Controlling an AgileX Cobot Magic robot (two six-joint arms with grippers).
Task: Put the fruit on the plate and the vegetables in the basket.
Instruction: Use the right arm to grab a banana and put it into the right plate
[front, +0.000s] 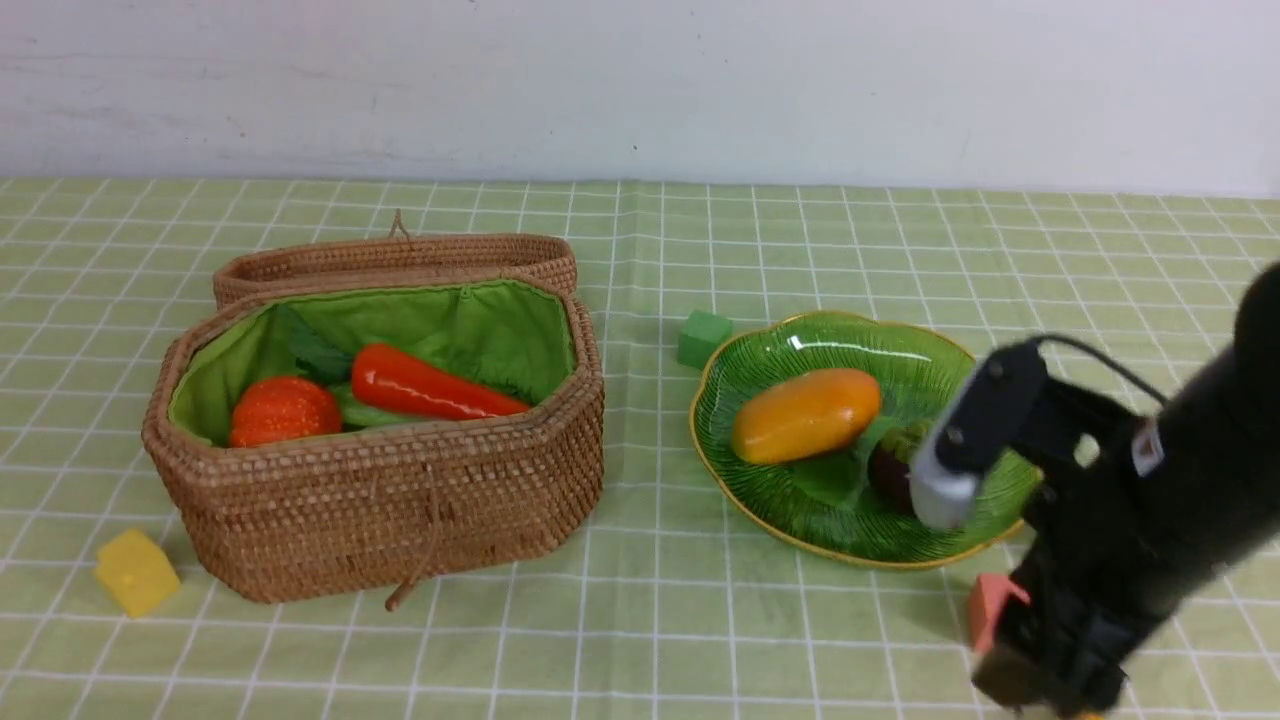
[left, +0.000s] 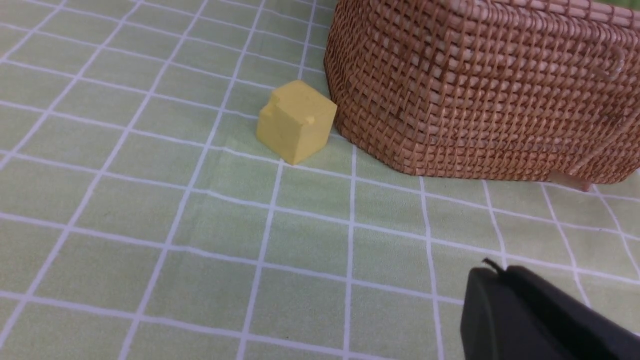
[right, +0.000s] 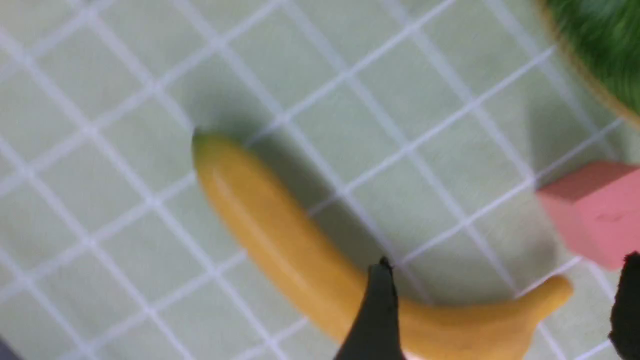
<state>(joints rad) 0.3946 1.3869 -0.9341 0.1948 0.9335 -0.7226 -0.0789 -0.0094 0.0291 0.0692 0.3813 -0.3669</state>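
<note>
The yellow banana (right: 280, 240) lies on the checked cloth in the right wrist view. My right gripper (right: 502, 300) hovers open over its stem end, one finger in front of the banana's body and the other beside a pink cube (right: 595, 210). The green plate (front: 800, 335) holds the orange-yellow mango (front: 806, 414) and the dark mangosteen (front: 893, 465), which my right arm (front: 1130, 510) partly hides. The wicker basket (front: 400, 510) holds the carrot (front: 425, 388), the pumpkin (front: 284, 410) and a green cucumber (front: 368, 414). My left gripper (left: 492, 274) is shut and empty, low over the cloth near the basket (left: 480, 90).
A yellow cube (front: 135, 572) sits at the basket's front left corner. A green cube (front: 703, 338) stands just behind the plate's left rim. The pink cube (front: 990, 605) lies in front of the plate, next to my right arm. The basket lid (front: 400, 255) is folded back.
</note>
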